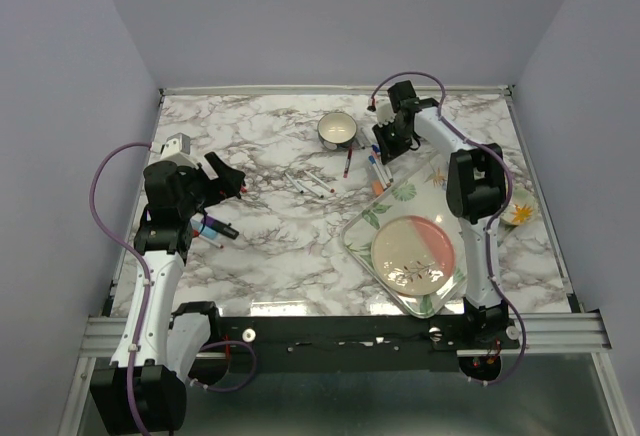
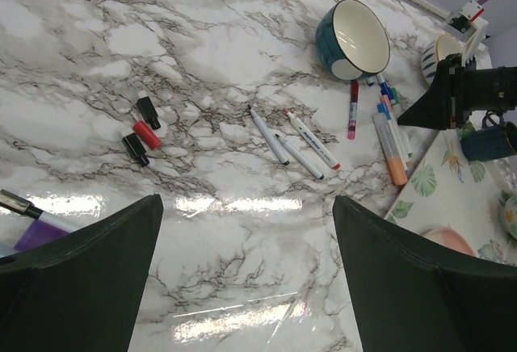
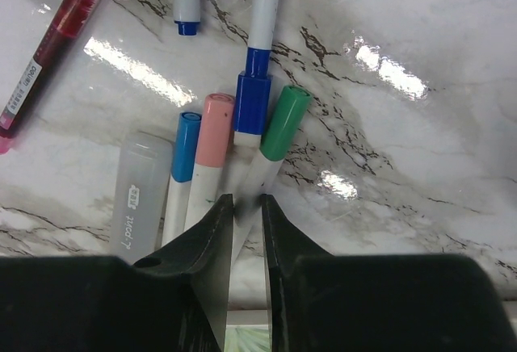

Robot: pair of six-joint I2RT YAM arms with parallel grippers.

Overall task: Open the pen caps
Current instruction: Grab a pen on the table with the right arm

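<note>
Three loose pen caps, black (image 2: pixel 148 112), red (image 2: pixel 146 134) and black (image 2: pixel 135 148), lie on the marble in the left wrist view, with a purple cap (image 2: pixel 36 235) near the left finger. Three uncapped white pens (image 2: pixel 299 156) lie further on. My left gripper (image 2: pixel 246 203) is open and empty above bare marble, also in the top view (image 1: pixel 232 178). My right gripper (image 3: pixel 246 199) is low over a pen cluster (image 1: pixel 378 168), its fingers closed to a narrow gap on a white barrel below a dark blue cap (image 3: pixel 252 102) and a green cap (image 3: pixel 284 122). I cannot tell which pen it holds.
A teal bowl (image 1: pixel 338 130) stands at the back. A red pen (image 1: pixel 347 163) lies beside it. A leaf-patterned tray (image 1: pixel 365 224) carrying a pink plate (image 1: pixel 414 253) is at the right. A clear pen case (image 3: pixel 141 194), light blue cap (image 3: pixel 187 146) and pink cap (image 3: pixel 215 130) flank the right fingers.
</note>
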